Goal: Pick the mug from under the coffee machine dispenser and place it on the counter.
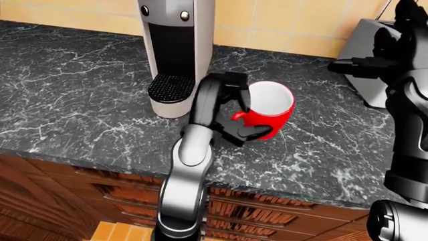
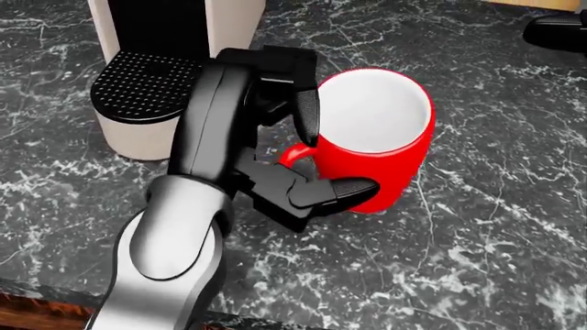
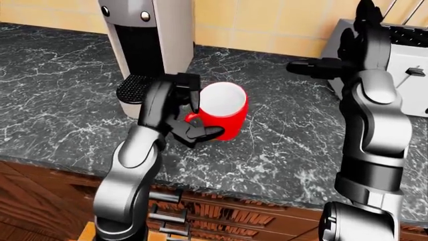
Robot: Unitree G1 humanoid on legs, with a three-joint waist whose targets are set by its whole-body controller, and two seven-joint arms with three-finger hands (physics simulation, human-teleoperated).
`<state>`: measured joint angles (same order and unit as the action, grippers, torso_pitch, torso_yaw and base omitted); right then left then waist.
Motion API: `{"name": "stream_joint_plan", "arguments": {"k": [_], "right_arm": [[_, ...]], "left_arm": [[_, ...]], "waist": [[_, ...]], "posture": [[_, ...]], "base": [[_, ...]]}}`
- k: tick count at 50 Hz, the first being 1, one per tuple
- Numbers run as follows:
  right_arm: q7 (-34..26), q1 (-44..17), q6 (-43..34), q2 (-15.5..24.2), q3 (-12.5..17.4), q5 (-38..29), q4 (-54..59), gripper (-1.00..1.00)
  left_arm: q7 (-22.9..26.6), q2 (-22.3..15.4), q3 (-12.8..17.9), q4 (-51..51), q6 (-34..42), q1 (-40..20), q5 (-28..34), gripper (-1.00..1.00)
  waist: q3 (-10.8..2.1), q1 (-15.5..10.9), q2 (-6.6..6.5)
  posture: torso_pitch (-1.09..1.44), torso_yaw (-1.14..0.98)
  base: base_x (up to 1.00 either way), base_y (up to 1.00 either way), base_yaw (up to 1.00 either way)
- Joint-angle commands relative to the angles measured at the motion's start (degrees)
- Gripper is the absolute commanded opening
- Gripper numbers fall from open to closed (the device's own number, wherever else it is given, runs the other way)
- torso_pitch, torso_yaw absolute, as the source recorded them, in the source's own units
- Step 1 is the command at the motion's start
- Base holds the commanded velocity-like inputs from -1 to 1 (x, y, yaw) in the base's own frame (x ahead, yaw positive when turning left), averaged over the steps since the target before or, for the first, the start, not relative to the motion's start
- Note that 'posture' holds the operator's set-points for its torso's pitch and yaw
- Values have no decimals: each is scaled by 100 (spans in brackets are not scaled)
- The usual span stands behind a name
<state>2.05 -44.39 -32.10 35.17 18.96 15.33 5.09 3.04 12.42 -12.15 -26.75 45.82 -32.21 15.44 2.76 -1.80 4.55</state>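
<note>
Gripping the red mug point(image 2: 378, 137) at its handle side, the left hand point(image 2: 294, 158) had its fingers point(image 2: 332, 190) clenched around it. The mug stood upright just right of the coffee machine point(image 1: 175, 55), clear of its drip tray point(image 2: 137, 86), low over the dark marble counter point(image 2: 495, 206); contact was unclear. Well right of the machine, the right hand point(image 3: 334, 63) hung with fingers spread, beside a toaster point(image 3: 408, 55).
</note>
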Motion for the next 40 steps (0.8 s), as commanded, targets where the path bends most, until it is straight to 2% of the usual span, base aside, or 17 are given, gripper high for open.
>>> {"name": "stream_joint_plan", "arguments": {"k": [1,13,40], "right_arm": [[23,-173,150,115,90,-12,-207,100],[13,-155,175,114,98,-10,-194,100],[19,-144,173,97,95,-5,-217,100]], "left_arm": [[-50,65,-31,-208,-226,-173,-31,-100],[-9,201,-354,-152,-417,327,-53,-100],[144,176,-481,179,-974,809,-114,-100]], "waist": [[-153,-4,44],[-151,-8,64],[-163,-10,71]], "posture": [[0,0],[0,0],[0,0]], "base": [[0,0,0],[0,0,0],[0,0,0]]}}
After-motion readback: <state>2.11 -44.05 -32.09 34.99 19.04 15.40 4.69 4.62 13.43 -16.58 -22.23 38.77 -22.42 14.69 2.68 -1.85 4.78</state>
